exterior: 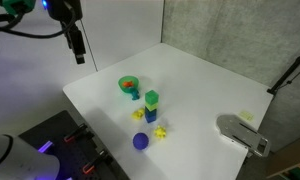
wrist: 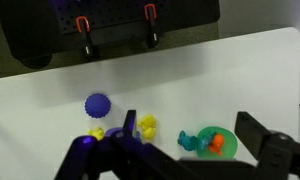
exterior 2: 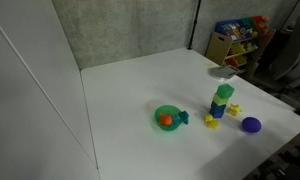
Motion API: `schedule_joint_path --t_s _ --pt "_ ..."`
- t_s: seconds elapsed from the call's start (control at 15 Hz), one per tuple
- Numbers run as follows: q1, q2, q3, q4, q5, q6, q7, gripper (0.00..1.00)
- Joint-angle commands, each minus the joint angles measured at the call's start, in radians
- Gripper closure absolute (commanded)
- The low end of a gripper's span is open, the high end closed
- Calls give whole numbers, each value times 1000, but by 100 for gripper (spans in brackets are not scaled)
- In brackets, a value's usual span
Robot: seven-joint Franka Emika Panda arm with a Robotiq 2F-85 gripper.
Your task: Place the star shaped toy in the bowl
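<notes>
The star shaped toy (exterior: 161, 131) is a small bright-yellow piece lying on the white table next to the blue ball (exterior: 140, 141). It also shows in the other exterior view (exterior 2: 235, 110) and, half hidden by a finger, in the wrist view (wrist: 96, 133). The green bowl (exterior: 128, 86) (exterior 2: 168, 117) (wrist: 218, 141) holds an orange piece. My gripper (exterior: 78, 45) hangs open and empty, high above the toys. In the wrist view its fingers (wrist: 190, 135) frame the bowl.
A stack of green, yellow and blue blocks (exterior: 151, 105) (exterior 2: 222, 100) stands between bowl and ball. Another yellow piece (exterior: 139, 114) (wrist: 147, 125) lies by the stack. A teal toy (wrist: 190, 140) (exterior 2: 184, 119) touches the bowl's rim. A grey object (exterior: 242, 135) sits near one table edge.
</notes>
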Motion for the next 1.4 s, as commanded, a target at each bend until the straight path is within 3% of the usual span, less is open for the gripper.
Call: schedule_joint_path --t_s 0.0,0.73,1.07,1.33 --pt "-23 74 24 40 -1 65 14 0" --pt "-116 314 -13 94 -86 398 19 0" --pt "-167 419 -48 60 -197 639 15 0" --pt "-184 540 -101 52 -202 794 -15 0"
